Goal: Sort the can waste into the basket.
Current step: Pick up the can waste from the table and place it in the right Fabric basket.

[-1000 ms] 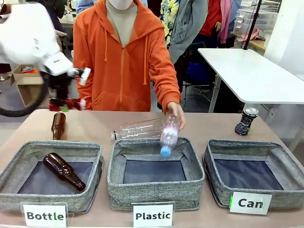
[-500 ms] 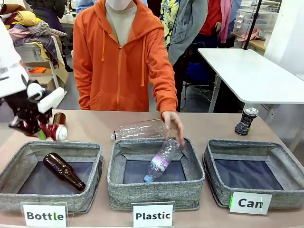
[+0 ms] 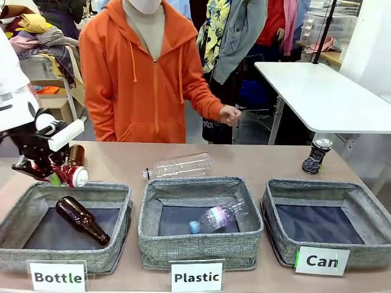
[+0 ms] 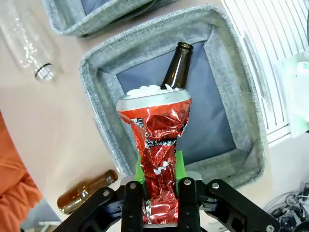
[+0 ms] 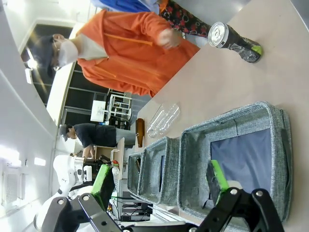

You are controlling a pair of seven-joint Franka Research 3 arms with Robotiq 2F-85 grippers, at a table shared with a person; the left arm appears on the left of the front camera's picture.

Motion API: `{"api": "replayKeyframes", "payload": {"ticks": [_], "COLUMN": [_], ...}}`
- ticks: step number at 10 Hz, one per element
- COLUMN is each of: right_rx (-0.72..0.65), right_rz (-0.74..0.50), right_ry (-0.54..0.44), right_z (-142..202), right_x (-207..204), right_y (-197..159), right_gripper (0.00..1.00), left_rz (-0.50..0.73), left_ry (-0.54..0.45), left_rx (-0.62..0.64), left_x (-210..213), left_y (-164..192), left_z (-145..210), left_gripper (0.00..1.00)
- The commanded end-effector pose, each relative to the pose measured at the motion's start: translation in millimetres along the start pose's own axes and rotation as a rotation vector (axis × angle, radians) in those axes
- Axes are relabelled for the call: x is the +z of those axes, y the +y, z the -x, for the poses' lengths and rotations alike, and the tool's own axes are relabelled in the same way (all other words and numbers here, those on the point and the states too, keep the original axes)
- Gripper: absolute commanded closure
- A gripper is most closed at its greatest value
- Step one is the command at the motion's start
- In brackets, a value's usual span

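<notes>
Left fingers [image 4: 134,198] clench the red can [image 3: 73,176] above the Bottle basket's [image 3: 24,210] far rim. Right fingers [image 5: 217,178] gape, empty, facing the roomy Can basket [image 3: 366,201]. The red can's base is hidden between the left fingers.

White front cards [image 3: 58,277] are read: "Bottle" on the left grey woven bin [image 3: 12,256], "Plastic" on the middle bin [image 3: 153,247], "Can" on the right bin [image 3: 369,256].

Two cans [image 3: 74,176] [image 3: 316,155], three baskets [image 3: 67,189] [image 3: 201,183] [image 3: 324,185], four bottles [image 3: 82,220] [image 3: 75,155] [image 3: 180,166] [image 3: 217,217]

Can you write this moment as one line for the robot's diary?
left gripper: shut on crushed shiny red can, over grey fabric Bottle basket | right gripper: open | dark printed can: upright on table
</notes>
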State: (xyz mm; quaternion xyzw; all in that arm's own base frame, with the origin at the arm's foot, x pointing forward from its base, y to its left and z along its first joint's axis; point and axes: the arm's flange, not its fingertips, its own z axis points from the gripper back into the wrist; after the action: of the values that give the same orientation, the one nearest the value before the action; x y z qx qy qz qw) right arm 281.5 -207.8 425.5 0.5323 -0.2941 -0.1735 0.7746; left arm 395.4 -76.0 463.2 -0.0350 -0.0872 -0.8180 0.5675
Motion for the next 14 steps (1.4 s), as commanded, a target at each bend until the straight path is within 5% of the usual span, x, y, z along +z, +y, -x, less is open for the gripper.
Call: {"api": "replayKeyframes", "payload": {"ticks": [1, 2, 3, 4, 6, 8, 11, 12, 14], "right_rx": [0.0, 0.043, 0.056, 0.074, 0.116, 0.146, 0.098, 0.086, 0.092], "right_rz": [0.0, 0.066, 0.088, 0.134, 0.196, 0.263, 0.249, 0.229, 0.287], "right_ry": [0.0, -0.01, 0.09, 0.058, 0.134, 0.167, 0.057, 0.005, 0.082], "right_z": [0.0, 2.7, 8.5, 18.1, 41.5, 64.4, 71.9, 68.4, 74.9], "right_x": [0.0, 18.1, 31.2, 48.8, 87.4, 131.5, 172.3, 173.8, 163.5], "right_y": [0.0, 9.3, 13.8, 16.7, 12.8, 3.1, -20.2, -25.5, -12.3], "right_gripper": [0.0, 0.0, 0.0, 0.0, 0.0, 0.0, 0.0, 0.0, 0.0], "left_rz": [0.004, -0.088, -0.187, -0.243, -0.366, -0.291, -0.069, -0.058, 0.012], "left_ry": [0.001, -0.094, -0.138, -0.229, -0.35, -0.417, -0.458, -0.449, -0.451], "left_rx": [-0.003, -0.026, -0.084, -0.109, -0.071, -0.139, -0.191, -0.205, -0.258], "left_x": [-1.9, -9.4, -11.5, -13.6, -22.9, -40.0, -109.8, -122.4, -138.0], "left_y": [-0.6, 30.1, 56.5, 79.3, 119.1, 158.5, 220.3, 229.7, 246.8], "left_z": [-1.3, -41.1, -92.1, -153.8, -249.6, -355.1, -509.3, -530.2, -565.4], "left_gripper": [0.74, 0.74, 0.74, 0.74, 0.74, 0.74, 0.74, 0.74, 0.74]}}
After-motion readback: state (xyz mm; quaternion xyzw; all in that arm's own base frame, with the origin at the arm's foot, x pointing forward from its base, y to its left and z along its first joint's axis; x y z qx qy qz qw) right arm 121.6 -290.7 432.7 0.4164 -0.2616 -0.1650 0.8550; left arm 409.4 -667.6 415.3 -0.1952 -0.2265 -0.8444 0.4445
